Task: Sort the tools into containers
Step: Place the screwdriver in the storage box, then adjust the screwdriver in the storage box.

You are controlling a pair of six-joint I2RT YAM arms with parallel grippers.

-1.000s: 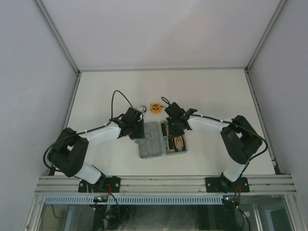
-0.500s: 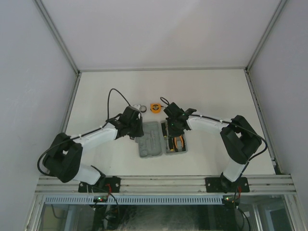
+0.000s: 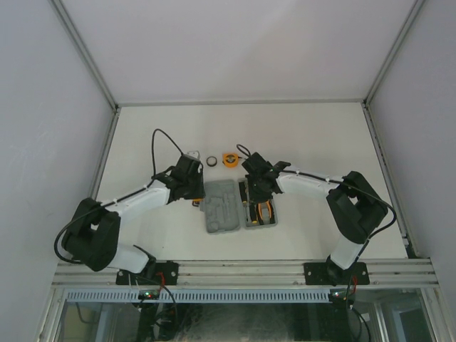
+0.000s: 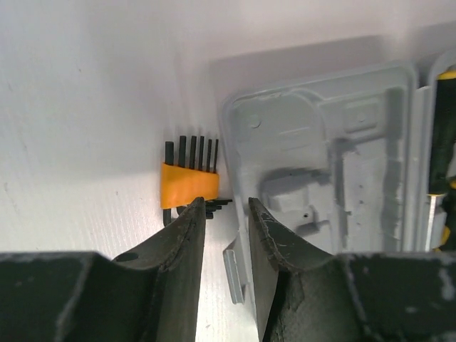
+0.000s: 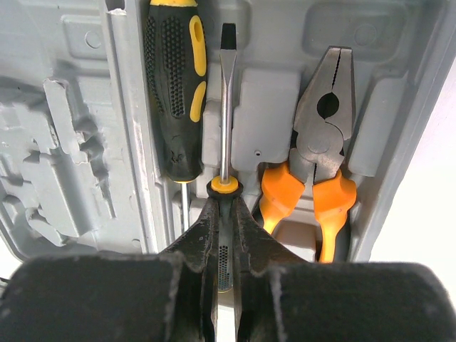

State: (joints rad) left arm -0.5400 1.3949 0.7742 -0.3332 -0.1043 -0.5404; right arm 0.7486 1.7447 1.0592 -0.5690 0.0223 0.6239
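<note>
Looking from above, you had the left claw (image 3: 195, 194) at the left edge of the case (image 3: 221, 214), the right claw (image 3: 254, 196) over its right half. Left wrist: that claw stood released, and the hex keys (image 4: 189, 185) lay just left of the case. Right wrist: the claw was clenched on a screwdriver (image 5: 226, 107) inside the case.

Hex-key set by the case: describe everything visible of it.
The hex-key set is several black metal L-shaped keys clipped in an orange, plastic-looking holder. It lies flat on the white table, just outside the outer edge of the grey case, beside its empty half and not in any recess. The long shafts point away from the left pincer. The short bent ends stick out toward the case, between the pincer's open fingertips. Whether a finger touches it cannot be told.
</note>
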